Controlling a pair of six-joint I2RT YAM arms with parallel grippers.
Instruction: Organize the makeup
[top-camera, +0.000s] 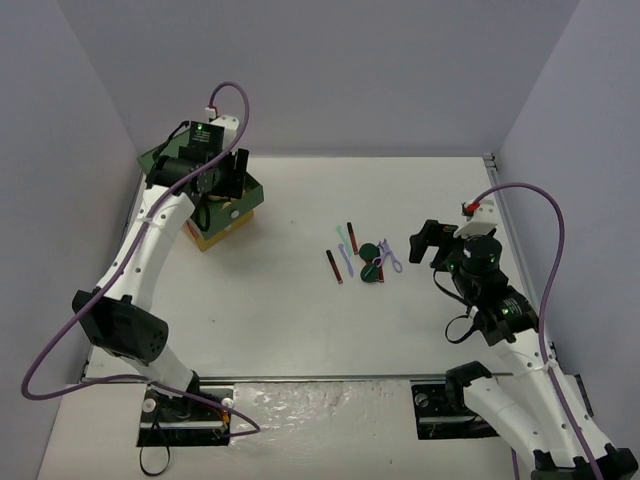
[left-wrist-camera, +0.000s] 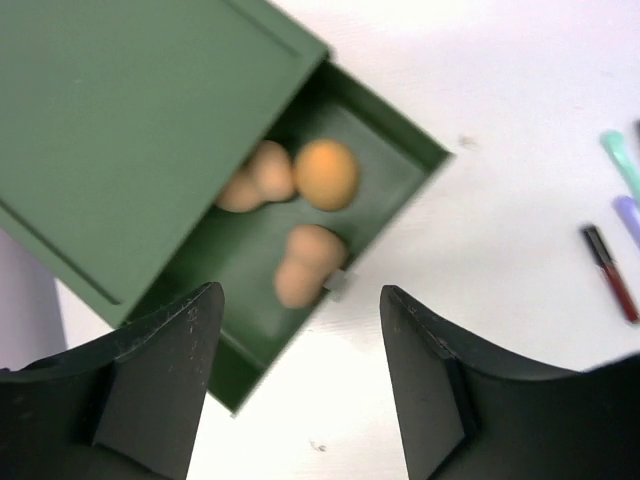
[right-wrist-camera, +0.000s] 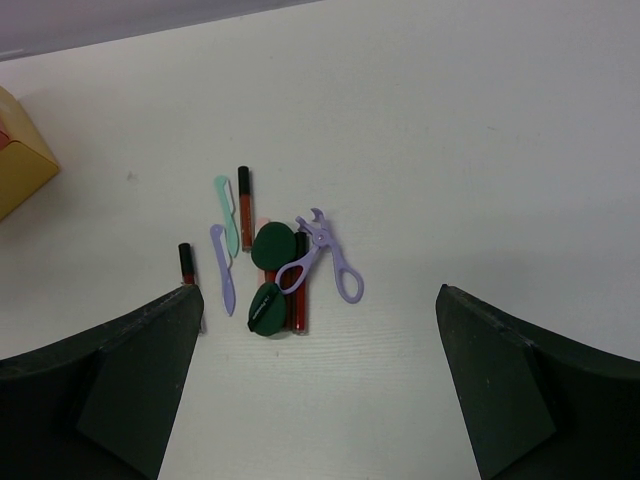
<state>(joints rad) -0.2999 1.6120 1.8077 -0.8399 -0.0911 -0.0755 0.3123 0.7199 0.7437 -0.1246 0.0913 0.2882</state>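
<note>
Hovering over sponges (left-wrist-camera: 325, 173) in drawer (left-wrist-camera: 405, 165), left gripper (left-wrist-camera: 298, 310) spread; right gripper (right-wrist-camera: 318, 305) spread; red sticks (right-wrist-camera: 243, 208) pointing near-to-far.

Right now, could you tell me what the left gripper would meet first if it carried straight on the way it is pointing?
Most likely the nearest tan sponge in the open green drawer: it sits between the open fingers of the left gripper. Depth is hard to judge.

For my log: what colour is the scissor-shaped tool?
The scissor-shaped tool is light purple, clearest in the right wrist view.
</note>
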